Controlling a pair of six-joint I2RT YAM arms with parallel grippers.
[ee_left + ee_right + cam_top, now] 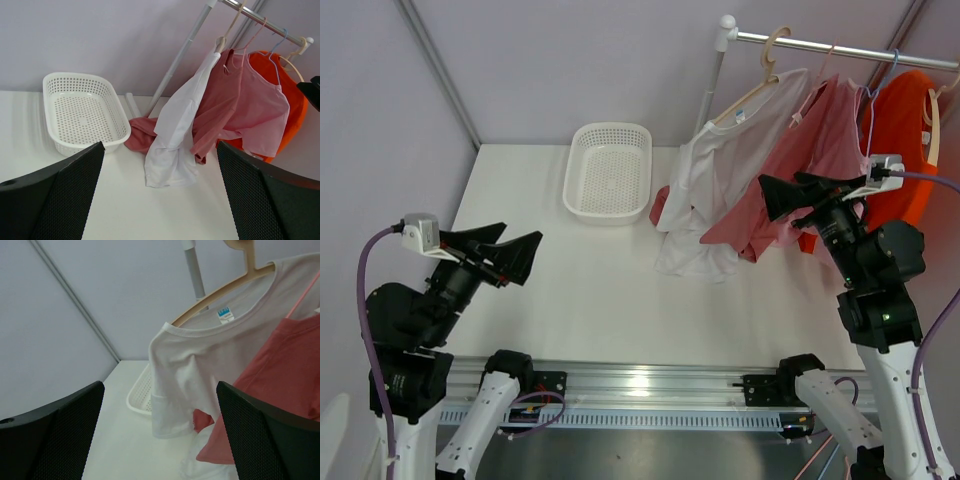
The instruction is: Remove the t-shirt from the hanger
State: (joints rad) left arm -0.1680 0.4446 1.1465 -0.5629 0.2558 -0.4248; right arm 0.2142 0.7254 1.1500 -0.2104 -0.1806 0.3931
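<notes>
A white t-shirt (720,170) hangs on a wooden hanger (760,90) at the left end of a metal rail (840,48); its hem rests on the table. It also shows in the left wrist view (175,130) and the right wrist view (200,355). My right gripper (785,190) is open and empty, raised just right of the white shirt, in front of a pink t-shirt (810,150). My left gripper (520,240) is open and empty over the table's left side, far from the rail.
An orange t-shirt (905,130) hangs at the rail's right end. A white perforated basket (608,170) stands at the back centre. A dark pink cloth (662,205) lies by the rail's pole base. Grey walls close the back.
</notes>
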